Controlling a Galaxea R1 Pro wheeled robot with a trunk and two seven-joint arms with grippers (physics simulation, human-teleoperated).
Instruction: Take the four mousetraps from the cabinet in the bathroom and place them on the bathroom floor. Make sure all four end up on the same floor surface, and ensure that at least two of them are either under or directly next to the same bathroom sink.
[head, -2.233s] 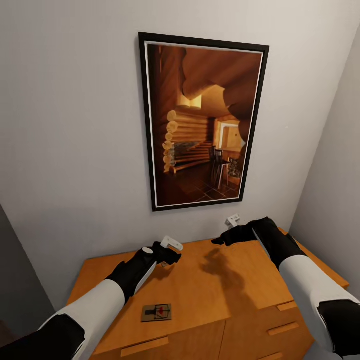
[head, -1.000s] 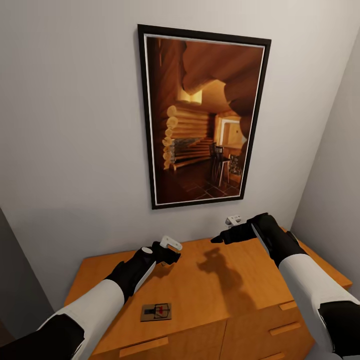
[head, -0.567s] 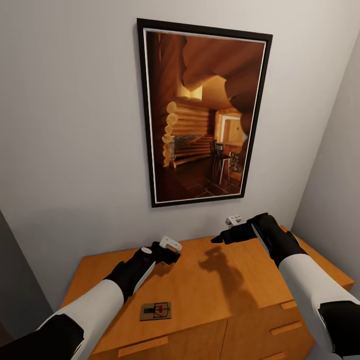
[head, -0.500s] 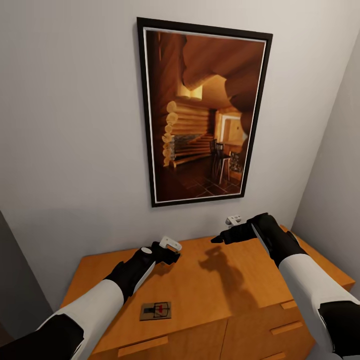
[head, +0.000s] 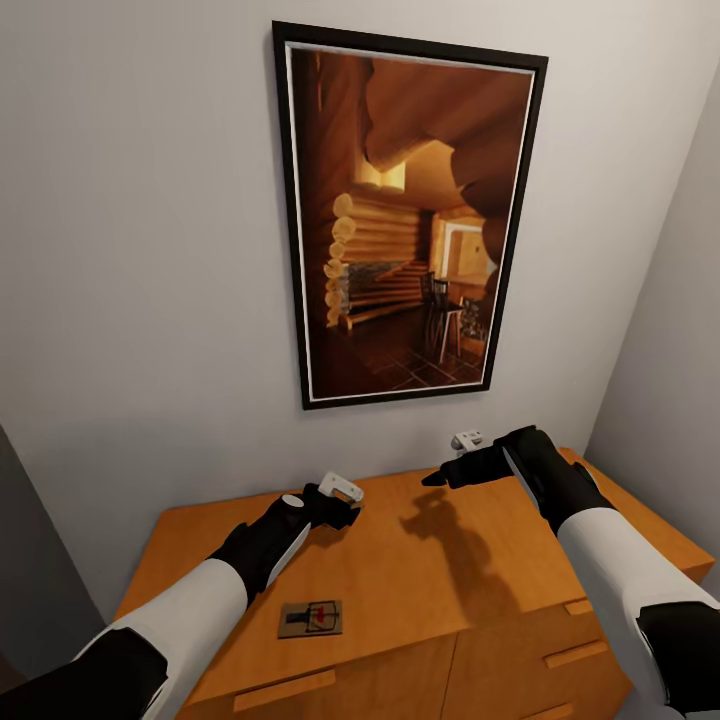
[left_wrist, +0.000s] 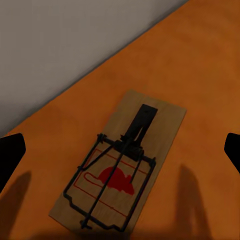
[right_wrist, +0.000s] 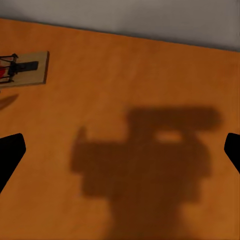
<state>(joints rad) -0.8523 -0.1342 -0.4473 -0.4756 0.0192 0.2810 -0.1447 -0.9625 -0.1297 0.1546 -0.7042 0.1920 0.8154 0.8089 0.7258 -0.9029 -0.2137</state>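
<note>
The orange-brown cabinet (head: 455, 585) stands against the wall below me. One mousetrap (head: 310, 619), a tan board with a black spring bar and a red bit, lies near the top's front edge. Another mousetrap (left_wrist: 120, 162) lies by the wall, directly under my left gripper (head: 338, 518). That gripper hovers above it, open, with its black fingers (left_wrist: 10, 156) wide on either side. From the right wrist camera the same trap (right_wrist: 25, 67) shows off to one side. My right gripper (head: 437, 480) hangs open over bare wood, casting a shadow (right_wrist: 150, 150).
A large black-framed picture (head: 405, 220) of a log interior hangs on the grey wall above the cabinet. A side wall (head: 670, 360) closes in at the right. Drawer fronts with wooden bar handles (head: 290, 691) face me.
The head camera has shifted a little, so the framed picture sits higher in view. Both arms and the front mousetrap keep their places.
</note>
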